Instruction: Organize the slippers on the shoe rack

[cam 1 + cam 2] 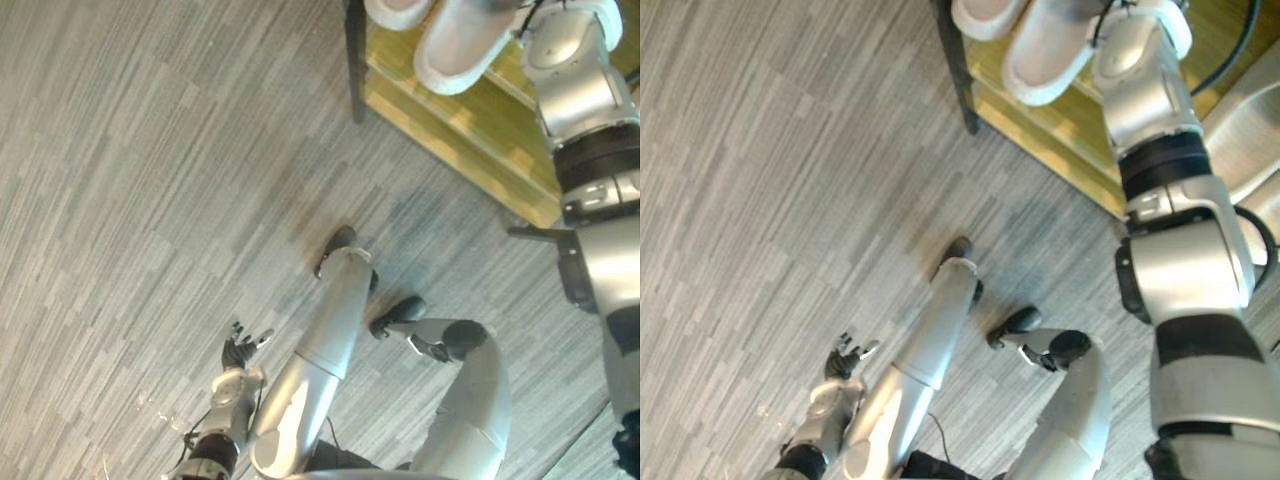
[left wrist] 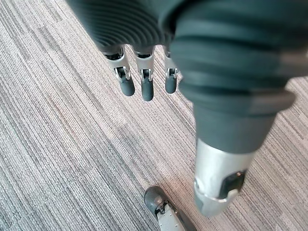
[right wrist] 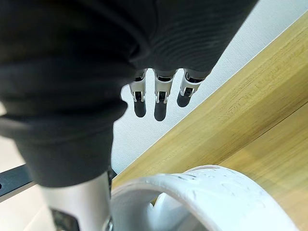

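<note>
Two white slippers (image 1: pixel 460 45) (image 1: pixel 400 10) lie side by side on the upper wooden shelf of the shoe rack (image 1: pixel 450 135). My right arm reaches up over that shelf. In the right wrist view my right hand (image 3: pixel 161 98) is open, its fingers straight above the shelf board (image 3: pixel 250 110), and the white rim of a slipper (image 3: pixel 207 202) sits just below the hand, close to the thumb. Nothing is between the fingers. My left hand (image 1: pixel 240 350) hangs low over the carpet, open and holding nothing, with its fingers (image 2: pixel 144 86) straight.
The rack has a black corner post (image 1: pixel 355 60) and a lower wooden shelf (image 1: pixel 1040 140). Grey striped carpet (image 1: pixel 150 200) spreads to the left of the rack. A pale wall (image 3: pixel 240 38) stands behind the shelf.
</note>
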Controlling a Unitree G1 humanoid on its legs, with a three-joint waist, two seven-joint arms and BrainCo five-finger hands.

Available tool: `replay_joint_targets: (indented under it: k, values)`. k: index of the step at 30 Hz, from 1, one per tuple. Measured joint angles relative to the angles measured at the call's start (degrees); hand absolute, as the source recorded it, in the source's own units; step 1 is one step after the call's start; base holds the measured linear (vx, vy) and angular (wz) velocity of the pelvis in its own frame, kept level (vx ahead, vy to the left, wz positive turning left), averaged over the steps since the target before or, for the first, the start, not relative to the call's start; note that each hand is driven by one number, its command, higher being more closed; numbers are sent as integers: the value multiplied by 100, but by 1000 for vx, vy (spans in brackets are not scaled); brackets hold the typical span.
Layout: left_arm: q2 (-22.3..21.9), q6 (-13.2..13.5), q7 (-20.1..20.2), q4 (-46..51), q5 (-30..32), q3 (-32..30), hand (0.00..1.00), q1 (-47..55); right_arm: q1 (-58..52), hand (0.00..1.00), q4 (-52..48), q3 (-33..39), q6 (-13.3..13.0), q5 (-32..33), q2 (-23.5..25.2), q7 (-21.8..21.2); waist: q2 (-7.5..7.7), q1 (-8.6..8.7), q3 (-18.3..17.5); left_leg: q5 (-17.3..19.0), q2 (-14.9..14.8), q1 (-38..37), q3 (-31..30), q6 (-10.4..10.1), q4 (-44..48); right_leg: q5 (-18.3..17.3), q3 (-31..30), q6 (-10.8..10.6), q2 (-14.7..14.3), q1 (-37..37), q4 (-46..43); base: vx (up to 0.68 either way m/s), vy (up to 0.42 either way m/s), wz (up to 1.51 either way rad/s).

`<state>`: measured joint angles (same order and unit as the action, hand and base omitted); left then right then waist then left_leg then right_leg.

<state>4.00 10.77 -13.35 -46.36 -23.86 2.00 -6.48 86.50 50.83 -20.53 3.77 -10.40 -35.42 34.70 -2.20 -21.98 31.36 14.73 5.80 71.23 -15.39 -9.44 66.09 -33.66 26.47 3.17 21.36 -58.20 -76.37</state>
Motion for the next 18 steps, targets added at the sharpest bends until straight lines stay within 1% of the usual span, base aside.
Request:
replay_joint_targets:
  k: [1,3,5,6,7,8,9,10,11,12,13,14,16,17,18]
  values:
    - [20,-1,0,25,-2,0,0,14,-66,0,-95,43,-29,148,54,6,32,27,18,1,-12,-38,12,1,-3,0,-12,-1,-6,28,1,-26,61,-4]
    - [28,-3,2,36,-5,1,0,19,-190,0,-276,217,-44,168,118,7,41,46,22,2,-18,-59,15,1,-7,-1,-17,-4,-12,45,6,-26,56,-3]
    - [36,-5,1,75,-112,-3,0,41,-629,0,-900,755,-81,249,296,33,55,79,30,1,-25,-122,37,1,-16,-1,-37,-5,-14,88,8,-34,69,-2]
    - [37,-5,1,80,-112,-5,0,43,-690,0,-967,807,-83,272,326,39,56,85,30,1,-26,-134,40,2,-18,-1,-39,-5,-15,99,9,-29,60,0]
    - [45,-7,1,94,-113,-5,0,52,-978,0,-1380,1099,-99,424,504,131,63,117,31,2,-27,-183,47,2,-35,0,-43,-7,-15,146,26,-36,70,0]
    - [72,-17,1,140,-115,-5,0,87,-1259,0,-1796,1357,-116,440,750,245,110,176,36,0,-29,-239,78,5,-73,6,-78,-19,-15,168,43,-31,58,-1]
    - [78,-18,1,151,-115,-5,0,95,-1291,0,-1853,1388,-116,452,789,254,120,188,35,-2,-29,-246,83,8,-80,8,-83,-23,-15,169,48,-37,66,-3]
    - [114,-29,1,248,-115,-22,0,189,-1517,0,-2230,1641,-144,599,1091,328,180,278,51,-6,-37,-305,109,15,-114,30,-110,-67,-18,200,67,-29,53,-3]
    - [138,-38,1,300,-114,-32,0,225,-1784,0,-2587,1891,-165,629,1360,424,213,332,50,3,-41,-363,140,30,-117,30,-145,-68,-20,242,73,-29,53,-3]
    - [140,-41,1,305,-113,-32,0,227,-1832,0,-2661,1942,-173,644,1402,447,216,339,50,5,-42,-373,150,35,-117,30,-156,-68,-21,248,74,-30,57,-6]
    - [144,-42,1,308,-110,-37,0,240,-2039,0,-2925,2176,-219,684,1608,532,223,363,49,16,-55,-417,190,55,-119,39,-201,-85,-23,267,77,-19,35,-7]
    - [144,-42,1,309,-110,-38,0,251,-2106,0,-3006,2259,-239,713,1687,567,224,372,49,19,-63,-432,203,59,-121,43,-213,-93,-25,274,81,-39,77,-12]
    - [152,-54,2,320,-99,-57,0,277,-2495,0,-3224,2598,-401,926,2063,702,230,445,48,32,-100,-561,240,87,-169,60,-220,-126,-42,399,158,-39,73,-8]
    - [153,-59,3,320,-99,-63,0,280,-2568,0,-3223,2654,-416,964,2113,702,236,453,47,34,-103,-594,248,98,-190,65,-224,-135,-42,429,176,-37,59,-6]
    - [156,-93,3,355,-96,-102,0,314,-2717,0,-3224,2741,-463,1132,2253,694,286,454,40,29,-116,-661,297,110,-245,79,-276,-163,-42,446,205,-37,48,-8]
